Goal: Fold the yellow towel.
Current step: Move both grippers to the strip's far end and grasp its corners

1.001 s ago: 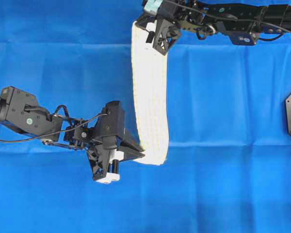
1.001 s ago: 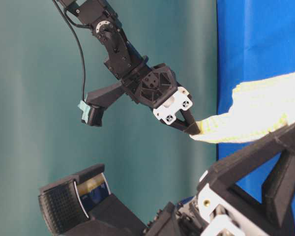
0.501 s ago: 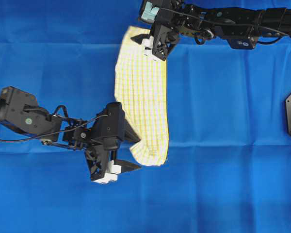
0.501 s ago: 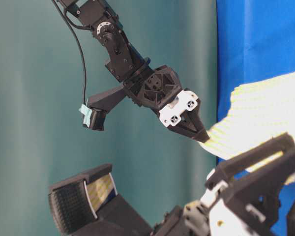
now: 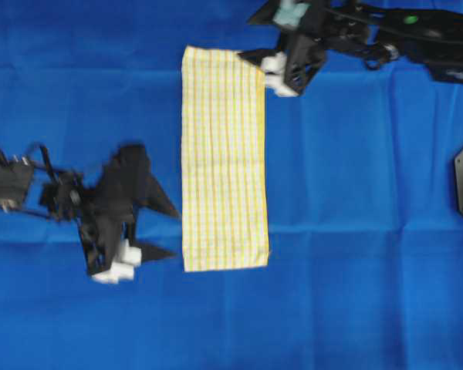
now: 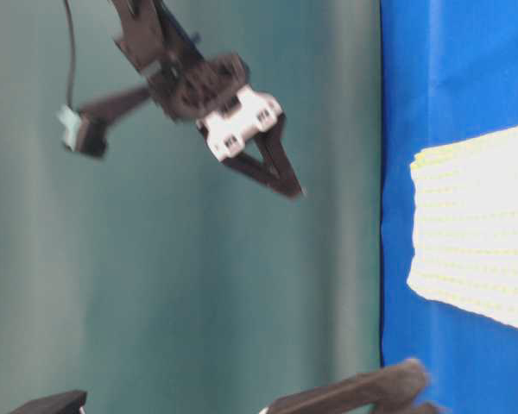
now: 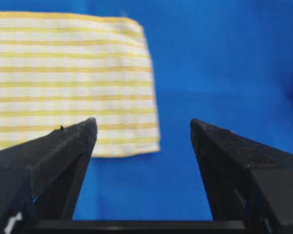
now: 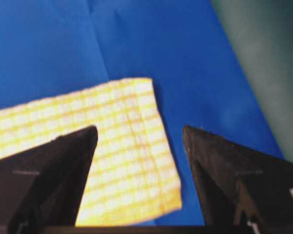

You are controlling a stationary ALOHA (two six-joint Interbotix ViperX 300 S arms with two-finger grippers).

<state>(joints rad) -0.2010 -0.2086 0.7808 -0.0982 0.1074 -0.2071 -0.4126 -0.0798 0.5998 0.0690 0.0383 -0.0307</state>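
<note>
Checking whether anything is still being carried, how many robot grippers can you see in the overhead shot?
2. The left gripper sits left of the yellow towel; the right gripper is at its top right corner. Both jaws open, empty.

**Colours and patterns observed**

Yellow towel (image 5: 224,158): pale yellow and white, fine check on the upward face, yellow hem at the edges. Blue cloth (image 5: 355,231): plain saturated blue, no pattern. Left hand (image 5: 143,231) and right hand (image 5: 274,65): black fingers, white mounting blocks. Backdrop (image 6: 181,285): flat dark teal.
</note>
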